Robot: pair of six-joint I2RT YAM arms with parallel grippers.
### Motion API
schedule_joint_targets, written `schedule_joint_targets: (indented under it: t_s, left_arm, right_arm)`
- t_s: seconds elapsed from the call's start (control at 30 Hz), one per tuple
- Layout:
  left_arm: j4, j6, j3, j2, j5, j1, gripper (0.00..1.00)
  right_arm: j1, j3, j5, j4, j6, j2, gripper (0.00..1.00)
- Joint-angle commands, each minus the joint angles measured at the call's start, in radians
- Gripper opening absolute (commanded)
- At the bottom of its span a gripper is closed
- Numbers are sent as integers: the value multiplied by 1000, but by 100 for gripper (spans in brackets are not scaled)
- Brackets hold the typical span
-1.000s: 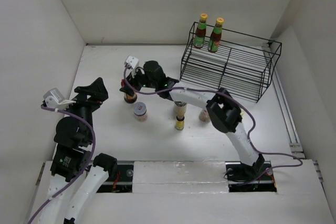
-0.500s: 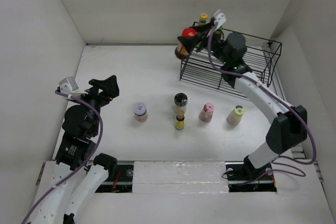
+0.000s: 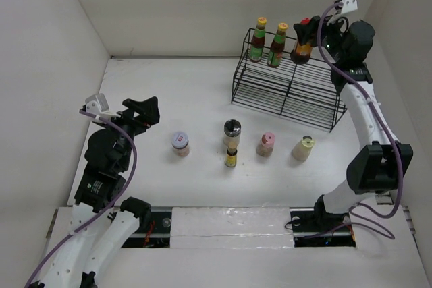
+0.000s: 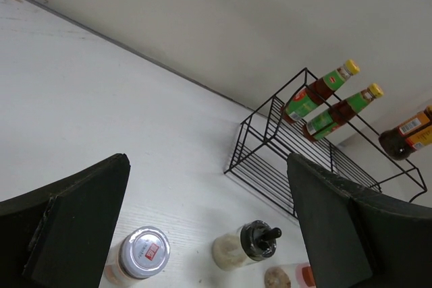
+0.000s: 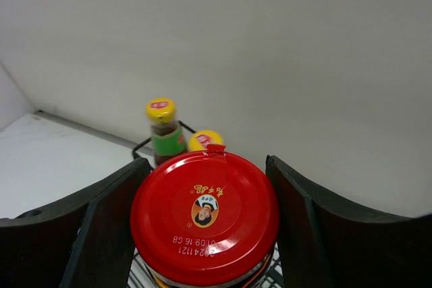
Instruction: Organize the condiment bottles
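Note:
My right gripper [image 3: 305, 33] is shut on the red-lidded dark jar [image 3: 301, 50], its fingers [image 5: 307, 224] pressed on both sides below the red lid [image 5: 204, 217]. It holds the jar at the back of the black wire rack [image 3: 290, 92], just right of two green-red yellow-capped bottles [image 3: 256, 40] [image 3: 277, 45]. Whether the jar rests on the shelf I cannot tell. On the table stand a white-lidded jar [image 3: 180, 143], a grey-topped grinder [image 3: 231, 129], a small yellow bottle [image 3: 231, 157], a pink-capped bottle [image 3: 266, 144] and a cream bottle [image 3: 304, 148]. My left gripper [image 3: 150, 111] hangs open left of them, holding nothing.
White walls close in the table at the back and on both sides. The rack's front and right shelf wires [image 4: 317, 166] carry nothing. The right arm's cable [image 3: 334, 11] loops above the rack's right end.
The right arm has carried the red-lidded jar from the table well left of the rack to the rack's back, right of the two tall bottles. The left gripper drifted slightly right.

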State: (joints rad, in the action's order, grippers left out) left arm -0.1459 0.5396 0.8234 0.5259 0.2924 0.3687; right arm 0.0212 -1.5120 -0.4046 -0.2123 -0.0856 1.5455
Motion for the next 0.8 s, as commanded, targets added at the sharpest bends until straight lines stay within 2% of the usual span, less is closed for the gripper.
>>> schedule_joint_targets:
  t_s: [0.0,0.13,0.37,0.63,0.77]
  left_arm:
    - [55,-12,-1,2,-19,-5,98]
    - [55,-12,-1,14,-29,-5,97]
    - [55,-21,-1,23,-29,-5,97]
    - [55,-21,-1,33,-29,-5,97]
    - [55,-30,-1,33,-29,-5,97]
  right_arm:
    - [-47,-166,-6,-88,15,24,33]
    - [-78,-290,-7,-49,15,135,33]
    - [-87,-398,7,-48,24,246,33]
    - [-78,-422,26,-48,24,311,33]
    - [-67,-364,36,-79,24,311,34]
